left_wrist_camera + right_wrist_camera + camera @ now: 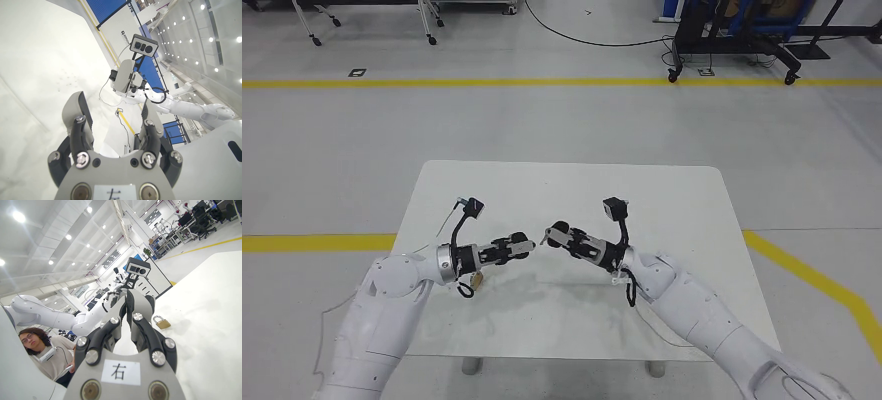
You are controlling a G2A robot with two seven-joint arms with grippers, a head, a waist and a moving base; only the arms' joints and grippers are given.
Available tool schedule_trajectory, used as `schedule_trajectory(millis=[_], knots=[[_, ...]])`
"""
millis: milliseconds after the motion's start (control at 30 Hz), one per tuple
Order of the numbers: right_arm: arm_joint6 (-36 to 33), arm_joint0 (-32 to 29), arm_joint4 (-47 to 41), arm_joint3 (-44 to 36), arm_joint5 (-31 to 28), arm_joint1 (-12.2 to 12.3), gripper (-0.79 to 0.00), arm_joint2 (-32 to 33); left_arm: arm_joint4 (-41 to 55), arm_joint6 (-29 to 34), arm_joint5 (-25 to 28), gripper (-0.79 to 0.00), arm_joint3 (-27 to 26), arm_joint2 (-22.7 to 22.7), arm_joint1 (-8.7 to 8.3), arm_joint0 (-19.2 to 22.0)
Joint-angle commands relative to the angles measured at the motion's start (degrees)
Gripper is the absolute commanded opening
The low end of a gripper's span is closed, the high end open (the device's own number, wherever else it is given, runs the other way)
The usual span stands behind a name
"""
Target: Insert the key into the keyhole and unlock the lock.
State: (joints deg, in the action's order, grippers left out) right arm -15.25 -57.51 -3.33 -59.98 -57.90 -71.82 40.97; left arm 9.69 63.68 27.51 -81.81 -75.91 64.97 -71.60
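White table (pixel 642 200) carried the brass lock (pixel 161 322), lying untouched; left claw (pixel 113 100) stood apart, likely ready to take the key; right claw (pixel 127 296), opposite, was pressed together

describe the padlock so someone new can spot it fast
Start at the white table. Past the shut right gripper, untouched on the tabletop, lies the padlock. Its small brass body and silver shackle stand out against the plain white surface around it.
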Motion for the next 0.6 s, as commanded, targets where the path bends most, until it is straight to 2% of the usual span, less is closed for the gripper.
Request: schedule_trajectory(millis=[0, 333, 500, 567], knots=[[-0.6, 0.4, -0.3, 1.0, 0.5, -0.3, -0.785, -0.2, -0.2, -0.4, 0.2, -0.434, -0.3, 0.2, -0.08, -0.2], [-2.8, 1.8, -1.5, 3.7, 1.3, -2.0, -0.785, -1.5, 0.1, -0.4, 0.4, -0.428, -0.1, 1.3, -0.49, 0.1], [-4.9, 2.4, -2.7, 4.4, 1.5, -2.8, -0.785, -2.5, -0.7, -1.2, 0.4, -0.468, -0.2, 1.6, -0.7, 0.3], [-5.2, 2.7, -3.0, 4.9, 1.6, -3.1, -0.785, -2.7, -1.1, -1.4, 0.5, -0.514, -0.3, 1.8, -0.78, 0.3]])
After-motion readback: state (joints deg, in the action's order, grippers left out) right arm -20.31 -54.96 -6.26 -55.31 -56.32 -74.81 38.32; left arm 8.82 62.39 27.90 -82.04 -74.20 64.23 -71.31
